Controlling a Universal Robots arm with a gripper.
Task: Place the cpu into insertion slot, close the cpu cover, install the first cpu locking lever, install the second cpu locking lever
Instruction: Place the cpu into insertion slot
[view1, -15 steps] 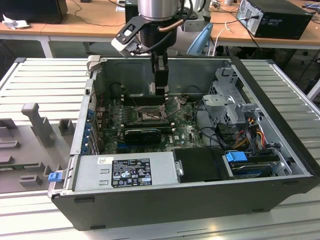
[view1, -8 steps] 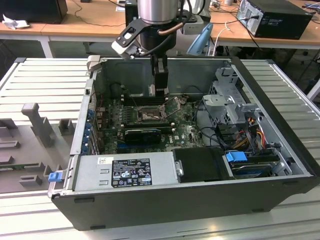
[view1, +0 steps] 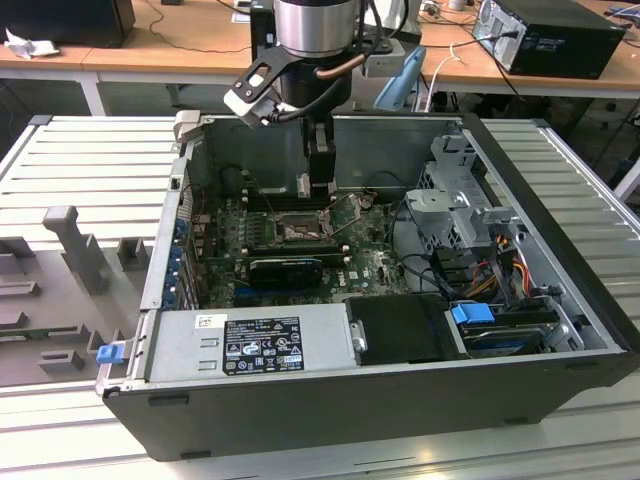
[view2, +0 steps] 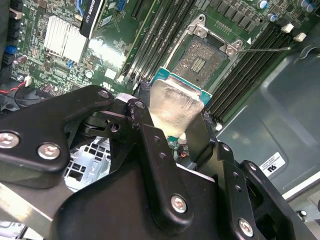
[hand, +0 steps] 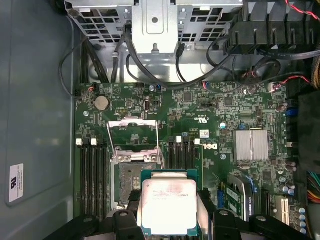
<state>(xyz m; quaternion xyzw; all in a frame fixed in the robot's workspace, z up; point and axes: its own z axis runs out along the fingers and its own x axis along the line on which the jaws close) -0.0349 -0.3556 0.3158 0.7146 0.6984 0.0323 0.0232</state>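
Observation:
My gripper (view1: 320, 180) reaches down into the open computer case (view1: 560, 250) over the green board (view1: 375, 265). It is shut on the cpu (hand: 167, 205), a square silver-topped chip with a green edge, held by two opposite sides between the black fingers (view2: 147, 135). The cpu (view2: 175, 102) hangs above the board, beside and partly over the insertion slot (hand: 127, 175), whose dark contact field (view2: 200, 62) lies bare. The cpu cover (hand: 132, 137), a silvery frame with a window, is swung open at the slot's far end. A thin locking lever (view2: 265, 49) sticks out to one side.
Black memory slots (hand: 92, 175) flank the socket on both sides. A long black card (view1: 285, 270), a finned heatsink (hand: 251, 145), the grey power supply (view1: 250, 345) and a drive cage (view1: 455, 215) with cables (view1: 500, 265) crowd the case.

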